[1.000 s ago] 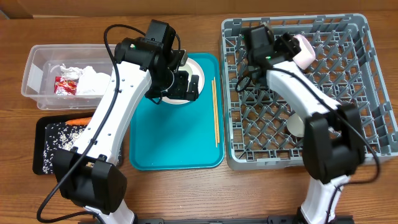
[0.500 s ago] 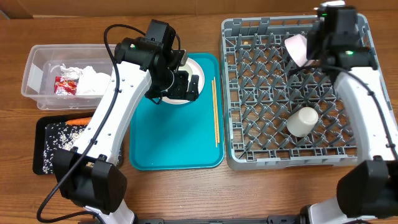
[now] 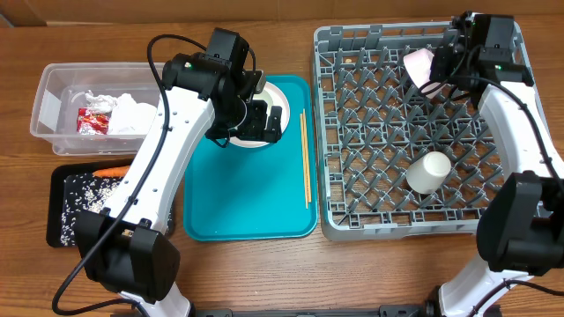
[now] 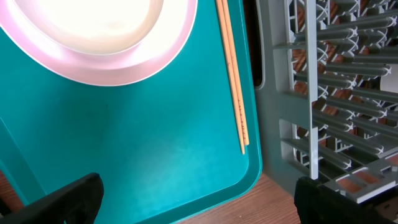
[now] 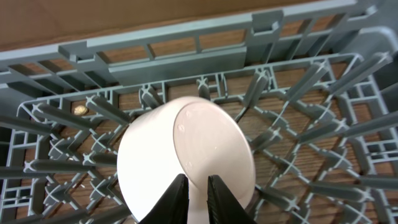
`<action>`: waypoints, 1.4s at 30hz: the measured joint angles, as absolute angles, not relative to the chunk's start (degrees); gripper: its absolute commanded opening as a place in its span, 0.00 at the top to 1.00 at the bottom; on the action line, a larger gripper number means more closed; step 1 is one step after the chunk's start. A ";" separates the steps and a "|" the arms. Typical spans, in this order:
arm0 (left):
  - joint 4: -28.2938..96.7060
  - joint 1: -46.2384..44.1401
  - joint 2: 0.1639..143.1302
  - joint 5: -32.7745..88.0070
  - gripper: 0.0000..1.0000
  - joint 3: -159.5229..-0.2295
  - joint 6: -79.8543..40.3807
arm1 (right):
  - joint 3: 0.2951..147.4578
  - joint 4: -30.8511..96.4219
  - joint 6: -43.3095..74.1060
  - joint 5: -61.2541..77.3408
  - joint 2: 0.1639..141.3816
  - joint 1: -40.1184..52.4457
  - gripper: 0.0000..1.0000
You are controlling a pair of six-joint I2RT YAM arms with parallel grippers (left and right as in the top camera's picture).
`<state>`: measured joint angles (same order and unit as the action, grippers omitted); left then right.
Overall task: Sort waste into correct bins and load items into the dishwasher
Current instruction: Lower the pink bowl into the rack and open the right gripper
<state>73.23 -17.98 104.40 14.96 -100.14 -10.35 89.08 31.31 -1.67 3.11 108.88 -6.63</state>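
Lit brightly and evenly from above. Overhead: sharp throughout, with a soft shadow on the teal tray (image 3: 247,194) toward 10 o'clock. Left wrist: plate (image 4: 93,31) nearly washed out at 11 o'clock, dark fingers (image 4: 56,202) blurred at 7 and 5. Right wrist: bowl (image 5: 186,155) crisp, rack (image 5: 267,23) pegs bowed outward toward the edges.

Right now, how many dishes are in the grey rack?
2: a white cup lying toward the rack's front, and a pale bowl at its back, close to the right gripper. The arm may hide others.
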 measured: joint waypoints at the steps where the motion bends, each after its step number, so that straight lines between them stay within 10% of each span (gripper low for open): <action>1: 73.23 -17.98 104.40 14.98 0.00 -100.14 -10.35 | 89.08 31.62 -1.65 3.22 109.06 -6.66 0.80; 42: 66.04 -17.98 104.40 14.98 0.00 -100.14 -10.35 | 92.33 54.94 4.12 25.96 94.91 -4.93 0.57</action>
